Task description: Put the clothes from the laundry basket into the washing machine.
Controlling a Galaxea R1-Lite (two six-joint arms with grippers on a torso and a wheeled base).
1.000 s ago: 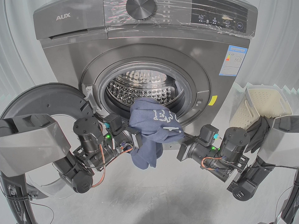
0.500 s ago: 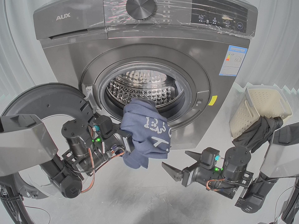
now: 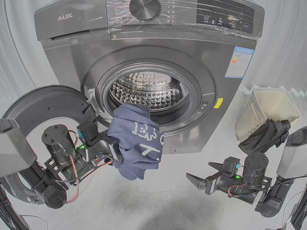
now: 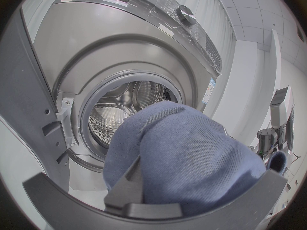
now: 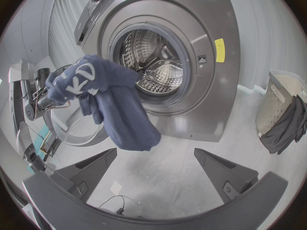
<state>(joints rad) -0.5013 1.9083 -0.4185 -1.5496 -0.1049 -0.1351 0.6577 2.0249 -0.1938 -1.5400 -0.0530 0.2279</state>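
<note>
Centre-left, the left gripper point(image 3: 115, 148) pinches a navy knit sweatshirt with white print point(image 3: 137, 138), bunched just before the grey washing machine's point(image 3: 198, 64) open steel drum point(image 3: 144, 91), seemingly to feed it in; lower right, the right gripper point(image 3: 200, 170) hangs spread, empty, near the cream perforated laundry basket point(image 3: 249, 115).

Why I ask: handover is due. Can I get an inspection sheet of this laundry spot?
Surface: grey floor.
Job's things: washer with its door swung open; blue garment hangs from the left gripper before the opening; dark garment is draped over the rim of the basket.
Clutter: white scrap on the floor.
Grippers: left gripper shut on the blue garment; right gripper open, empty, low over the floor.
Cables: orange leads at both wrists; black cable on the floor.
Surroundings: white curtains.
</note>
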